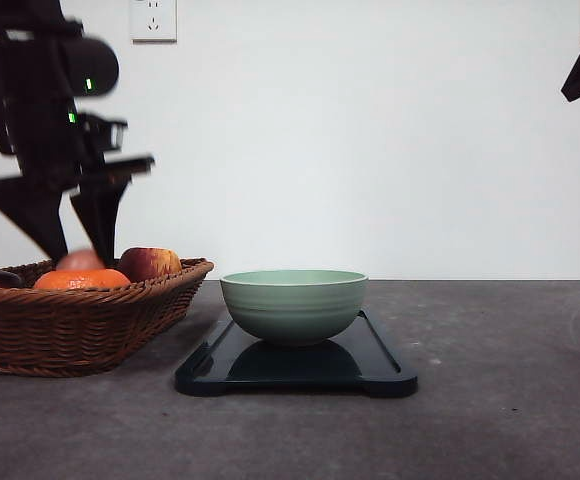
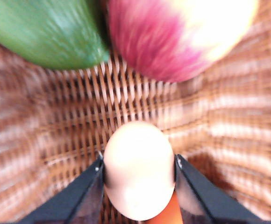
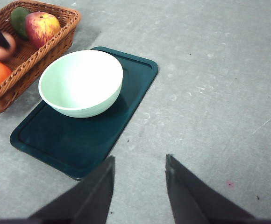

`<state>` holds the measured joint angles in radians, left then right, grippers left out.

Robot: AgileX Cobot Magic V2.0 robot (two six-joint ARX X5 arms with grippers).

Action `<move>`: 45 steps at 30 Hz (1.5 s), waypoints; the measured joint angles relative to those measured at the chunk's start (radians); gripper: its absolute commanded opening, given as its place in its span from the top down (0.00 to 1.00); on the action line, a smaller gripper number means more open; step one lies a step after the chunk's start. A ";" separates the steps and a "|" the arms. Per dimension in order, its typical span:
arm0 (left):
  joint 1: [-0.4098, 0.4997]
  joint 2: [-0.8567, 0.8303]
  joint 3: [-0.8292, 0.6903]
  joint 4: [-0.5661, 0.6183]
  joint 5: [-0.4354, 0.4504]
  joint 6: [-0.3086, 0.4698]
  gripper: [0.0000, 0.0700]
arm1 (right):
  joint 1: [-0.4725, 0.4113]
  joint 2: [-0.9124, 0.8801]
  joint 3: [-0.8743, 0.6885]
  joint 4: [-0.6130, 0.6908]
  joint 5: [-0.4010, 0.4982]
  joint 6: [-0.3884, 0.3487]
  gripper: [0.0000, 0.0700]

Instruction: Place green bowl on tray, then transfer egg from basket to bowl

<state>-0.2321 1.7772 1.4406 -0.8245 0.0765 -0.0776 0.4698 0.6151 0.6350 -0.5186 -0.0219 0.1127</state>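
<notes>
At the front view's left, the left claw (image 2: 139, 175) pinches the pale oval egg (image 2: 139, 170) above the brown wicker basket (image 1: 80, 325). It should lift straight up, gently, then cross to the sage-green ceramic bowl (image 1: 294, 303) sitting on the dark rectangular tray (image 1: 370, 372). The right claw (image 3: 139, 175) hangs spread, holding nothing.

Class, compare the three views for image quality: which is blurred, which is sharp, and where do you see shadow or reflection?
Left wrist view: streaky blur over the basket weave and apple; the egg looks washed out. Front view: the left arm is a dark, smeared silhouette; the tray mirrors the bowl. Right wrist view: sharp, evenly lit, with a soft shadow beside the bowl.
</notes>
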 measured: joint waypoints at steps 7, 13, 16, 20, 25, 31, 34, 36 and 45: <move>0.000 -0.130 0.000 0.034 0.019 -0.006 0.80 | 0.000 0.000 0.000 0.000 0.000 0.000 0.70; -0.033 -0.201 0.000 0.063 0.149 -0.041 0.80 | 0.000 0.000 0.000 0.000 0.000 0.000 0.70; -0.069 -0.206 0.000 0.084 0.182 -0.062 0.79 | 0.000 0.000 0.000 0.000 0.000 0.000 0.70; -0.135 -0.205 0.000 0.112 0.184 -0.081 0.79 | 0.000 0.000 0.000 0.000 0.000 0.000 0.70; -0.219 -0.205 0.000 0.191 0.182 -0.097 0.79 | 0.000 0.000 0.000 0.000 0.000 0.000 0.70; -0.263 -0.186 0.000 0.246 0.180 -0.120 0.79 | 0.000 0.000 0.000 0.000 0.000 0.000 0.70; -0.280 -0.158 0.000 0.261 0.177 -0.122 0.79 | 0.000 0.000 0.000 0.000 0.000 0.000 0.70; -0.292 -0.134 0.000 0.278 0.177 -0.123 0.79 | 0.000 0.000 0.000 0.000 0.000 0.000 0.69; -0.327 -0.026 0.000 0.336 0.167 -0.125 0.79 | 0.000 0.000 0.000 0.000 0.000 0.000 0.69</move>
<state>-0.5595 1.7516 1.4410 -0.4884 0.2438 -0.2022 0.4698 0.6151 0.6350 -0.5186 -0.0219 0.1127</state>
